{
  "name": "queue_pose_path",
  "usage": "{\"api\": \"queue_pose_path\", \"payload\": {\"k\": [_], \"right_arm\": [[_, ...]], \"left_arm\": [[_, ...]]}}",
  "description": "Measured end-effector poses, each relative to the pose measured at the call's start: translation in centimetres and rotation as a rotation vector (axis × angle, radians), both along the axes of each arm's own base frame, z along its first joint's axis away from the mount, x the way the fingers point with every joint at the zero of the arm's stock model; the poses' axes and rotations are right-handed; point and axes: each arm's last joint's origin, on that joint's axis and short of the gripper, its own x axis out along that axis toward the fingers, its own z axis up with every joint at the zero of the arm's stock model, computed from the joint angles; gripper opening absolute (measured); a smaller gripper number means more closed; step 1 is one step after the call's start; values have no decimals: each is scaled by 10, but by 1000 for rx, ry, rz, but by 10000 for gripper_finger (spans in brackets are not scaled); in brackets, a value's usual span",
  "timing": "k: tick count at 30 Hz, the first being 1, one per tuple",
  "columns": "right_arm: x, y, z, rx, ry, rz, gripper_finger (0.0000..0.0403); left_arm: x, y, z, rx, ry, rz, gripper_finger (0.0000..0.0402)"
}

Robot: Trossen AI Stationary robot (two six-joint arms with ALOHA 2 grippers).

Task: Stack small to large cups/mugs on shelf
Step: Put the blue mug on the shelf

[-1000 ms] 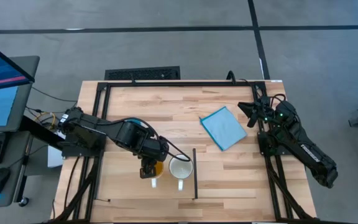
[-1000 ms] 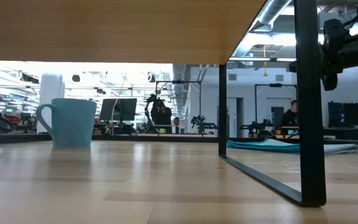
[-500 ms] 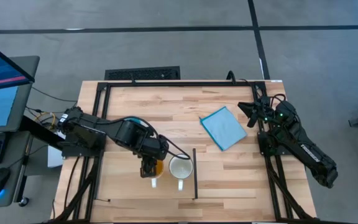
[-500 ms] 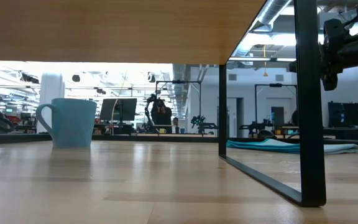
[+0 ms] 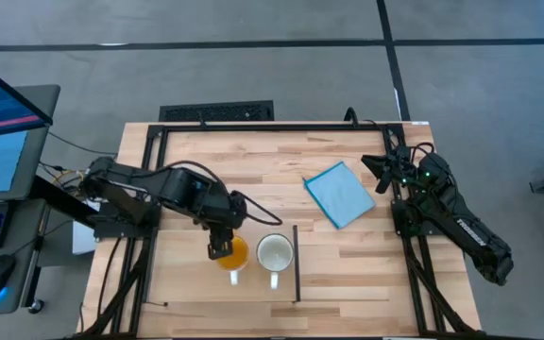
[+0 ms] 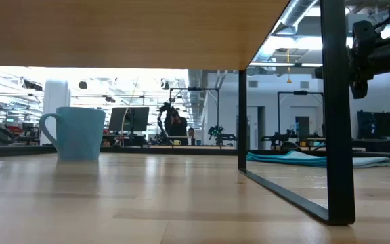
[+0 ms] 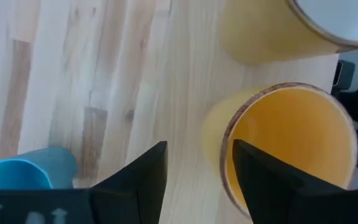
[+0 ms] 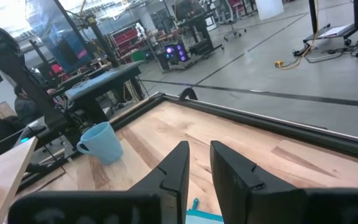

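The orange mug (image 5: pixel 235 253) and the white mug (image 5: pixel 275 253) stand upright side by side on the wooden shelf, just left of the shelf's black strip (image 5: pixel 296 274). Their handles point to the near edge. My left gripper (image 5: pixel 220 247) is open over the orange mug's left rim. In the left wrist view (image 7: pixel 197 168) one finger shows over the mug's (image 7: pixel 291 143) inside and one outside. The light blue mug (image 6: pixel 80 133) stands upright farther off; the left arm hides it in the high view. My right gripper (image 5: pixel 382 175) waits at the right edge, a narrow gap between its fingers (image 8: pixel 197 168).
A light blue cloth (image 5: pixel 340 194) lies flat at the table's far right, near the right gripper. The black metal frame (image 5: pixel 281 126) runs around the table. The shelf's black legs (image 6: pixel 337 108) stand in the low view. A monitor and keyboard sit beyond the left edge.
My left gripper has risen a little over the orange mug. The orange mug's opening, covered before, now shows. The mugs have stayed in place.
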Motion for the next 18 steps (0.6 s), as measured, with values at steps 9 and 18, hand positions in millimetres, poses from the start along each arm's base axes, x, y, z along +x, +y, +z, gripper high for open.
{"api": "queue_pose_path", "payload": {"k": [9,18], "right_arm": [[0,0,0,1,-1,-1,86],[0,0,0,-22,11,-6,86]], "left_arm": [[-37,19,38,254,-229,143,172],[-133,56,95,664,-575,443,172]]}}
